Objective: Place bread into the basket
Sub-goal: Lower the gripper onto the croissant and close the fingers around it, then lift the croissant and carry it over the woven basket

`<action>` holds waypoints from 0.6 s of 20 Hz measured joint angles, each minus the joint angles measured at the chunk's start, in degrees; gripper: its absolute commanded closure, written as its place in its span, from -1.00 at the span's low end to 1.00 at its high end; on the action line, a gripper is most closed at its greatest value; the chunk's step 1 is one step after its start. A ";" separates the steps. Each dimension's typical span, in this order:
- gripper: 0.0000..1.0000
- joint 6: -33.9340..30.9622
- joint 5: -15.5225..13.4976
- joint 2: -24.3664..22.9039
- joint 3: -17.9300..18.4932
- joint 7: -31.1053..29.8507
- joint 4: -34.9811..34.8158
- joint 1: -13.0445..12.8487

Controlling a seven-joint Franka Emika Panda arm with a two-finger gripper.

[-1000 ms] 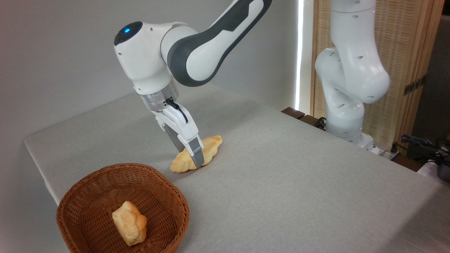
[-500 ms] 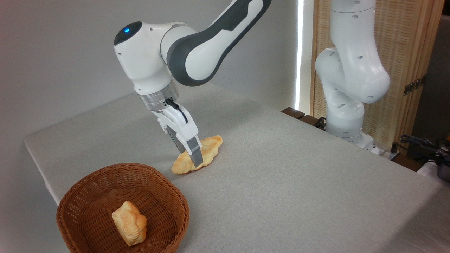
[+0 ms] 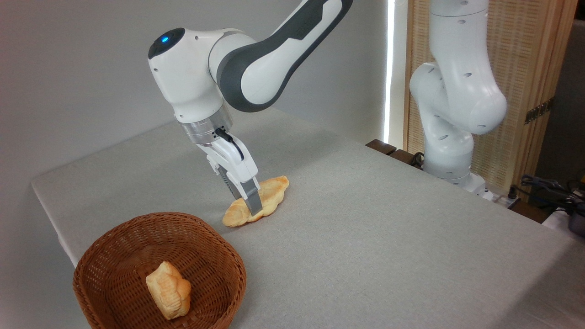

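No legible text or labels anywhere.

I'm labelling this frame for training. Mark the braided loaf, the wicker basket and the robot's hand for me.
braided loaf (image 3: 273, 188): fixed camera, on its golden upper half right of the finger.
wicker basket (image 3: 201, 228): fixed camera, on its far right rim.
hand (image 3: 252, 208): fixed camera, at the fingertips around the loaf.

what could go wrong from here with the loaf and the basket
The gripper pinches the bread across its bumpy middle, so the long loaf may tilt or slip when lifted. The basket already holds a shorter bread piece, so the loaf could land on it or catch the rim.
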 measured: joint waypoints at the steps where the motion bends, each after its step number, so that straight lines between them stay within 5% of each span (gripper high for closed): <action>1: 0.34 -0.08 0.00 -0.04 0.00 0.00 0.00 0.00; 12: 0.32 -1.13 -0.99 -3.50 4.73 5.73 6.94 0.76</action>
